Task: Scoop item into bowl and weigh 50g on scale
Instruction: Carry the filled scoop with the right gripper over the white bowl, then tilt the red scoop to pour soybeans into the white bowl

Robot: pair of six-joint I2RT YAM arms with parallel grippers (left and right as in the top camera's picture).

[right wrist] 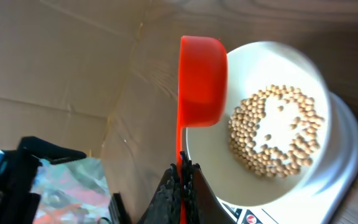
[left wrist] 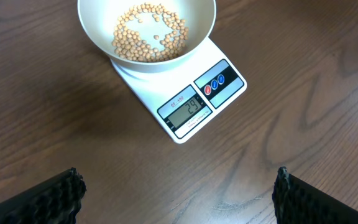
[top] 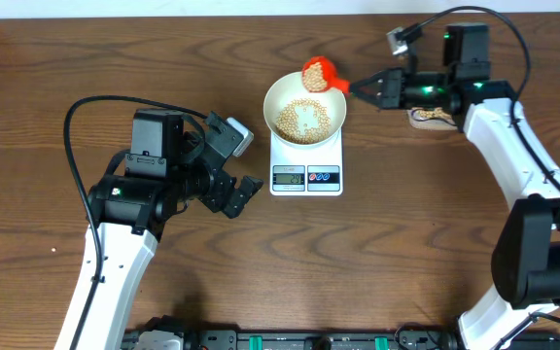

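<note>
At the centre of a brown wooden table, seen from overhead, a white bowl sits on a small white kitchen scale. A loose layer of tan soybeans covers the bottom of the bowl. The right gripper has its jaws clamped on the thin handle of a red scoop, which it holds over the bowl's far rim with more beans in its cup. The left gripper hangs over bare table to the left of the scale, jaws wide apart and empty. The scale's display appears to read 29, though the digits are small and slanted.

The main risk is overshooting 50 grams: tipping the whole scoop at once could drop too many beans. Because the scoop sits right at the rim, a fast tilt may also send beans bouncing onto the table. A knock against the bowl would disturb the reading.
</note>
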